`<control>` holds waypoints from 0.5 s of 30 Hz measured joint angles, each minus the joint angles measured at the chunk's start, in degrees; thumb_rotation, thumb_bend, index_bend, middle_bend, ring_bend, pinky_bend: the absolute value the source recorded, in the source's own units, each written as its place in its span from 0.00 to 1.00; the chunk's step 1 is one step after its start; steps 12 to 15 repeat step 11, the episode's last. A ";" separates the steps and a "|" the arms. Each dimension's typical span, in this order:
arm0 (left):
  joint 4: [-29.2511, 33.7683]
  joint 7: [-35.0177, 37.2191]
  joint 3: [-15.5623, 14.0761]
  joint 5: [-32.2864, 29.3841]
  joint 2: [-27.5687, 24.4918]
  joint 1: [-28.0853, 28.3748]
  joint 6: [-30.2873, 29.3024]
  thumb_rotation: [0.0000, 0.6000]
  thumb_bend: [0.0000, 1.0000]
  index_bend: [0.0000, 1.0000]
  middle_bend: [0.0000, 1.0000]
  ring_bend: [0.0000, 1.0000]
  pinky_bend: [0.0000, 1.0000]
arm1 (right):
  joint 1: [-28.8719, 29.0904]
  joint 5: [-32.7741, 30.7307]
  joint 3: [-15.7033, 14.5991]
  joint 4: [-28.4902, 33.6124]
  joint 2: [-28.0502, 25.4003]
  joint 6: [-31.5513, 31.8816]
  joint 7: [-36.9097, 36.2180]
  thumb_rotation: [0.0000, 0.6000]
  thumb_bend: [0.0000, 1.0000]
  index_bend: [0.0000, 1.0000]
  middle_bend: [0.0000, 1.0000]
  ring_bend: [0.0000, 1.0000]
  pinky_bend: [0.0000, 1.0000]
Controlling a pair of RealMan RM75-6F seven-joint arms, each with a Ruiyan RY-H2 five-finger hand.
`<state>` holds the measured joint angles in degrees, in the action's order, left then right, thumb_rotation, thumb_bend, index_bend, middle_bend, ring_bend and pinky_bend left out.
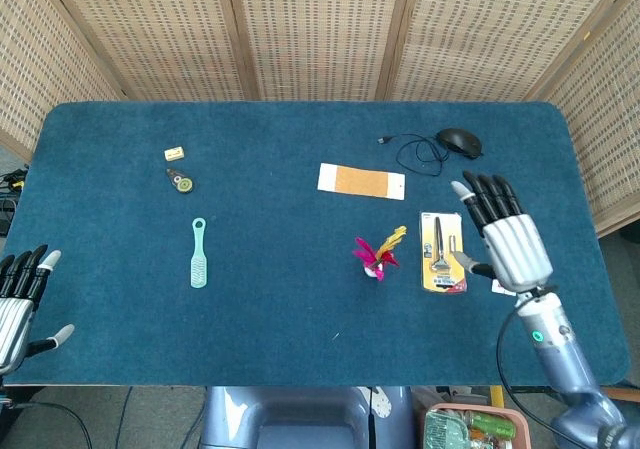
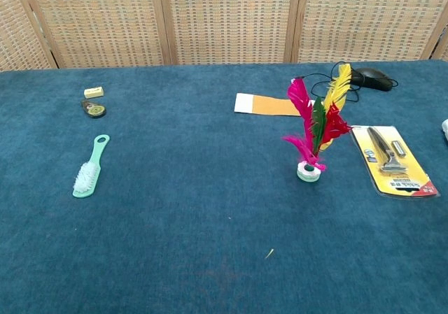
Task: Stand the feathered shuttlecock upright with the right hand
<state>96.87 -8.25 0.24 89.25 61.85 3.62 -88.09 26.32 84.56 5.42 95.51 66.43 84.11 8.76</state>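
The feathered shuttlecock [image 2: 316, 129] stands upright on its white base in the middle right of the blue table, pink, green, red and yellow feathers pointing up; the head view shows the shuttlecock [image 1: 375, 254] from above. My right hand [image 1: 505, 233] hovers to its right with fingers spread and nothing in it, well apart from the feathers. At the lower left edge of the head view my left hand [image 1: 20, 299] is flat and empty. Neither hand appears in the chest view.
A yellow razor pack [image 1: 442, 250] lies between the shuttlecock and my right hand. A toothpaste tube sits under that hand. An orange card [image 1: 361, 181], a black mouse [image 1: 459, 142] with its cable, a green brush [image 1: 198, 254], an eraser [image 1: 174, 153] and a small round tool [image 1: 181, 180] are spread around the table.
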 measured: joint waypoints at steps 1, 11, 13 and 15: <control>-0.49 0.75 0.06 0.33 0.01 0.04 -0.17 1.00 0.00 0.00 0.00 0.00 0.00 | -1.18 0.78 -0.66 -0.02 -0.21 1.31 0.98 1.00 0.00 0.00 0.00 0.00 0.00; -3.43 5.17 0.30 2.98 0.16 0.04 -2.23 1.00 0.00 0.00 0.00 0.00 0.00 | -9.63 3.30 -4.38 -6.34 2.85 8.03 8.24 1.00 0.00 0.00 0.00 0.00 0.00; -3.43 5.17 0.30 2.98 0.16 0.04 -2.23 1.00 0.00 0.00 0.00 0.00 0.00 | -9.63 3.30 -4.38 -6.34 2.85 8.03 8.24 1.00 0.00 0.00 0.00 0.00 0.00; -3.43 5.17 0.30 2.98 0.16 0.04 -2.23 1.00 0.00 0.00 0.00 0.00 0.00 | -9.63 3.30 -4.38 -6.34 2.85 8.03 8.24 1.00 0.00 0.00 0.00 0.00 0.00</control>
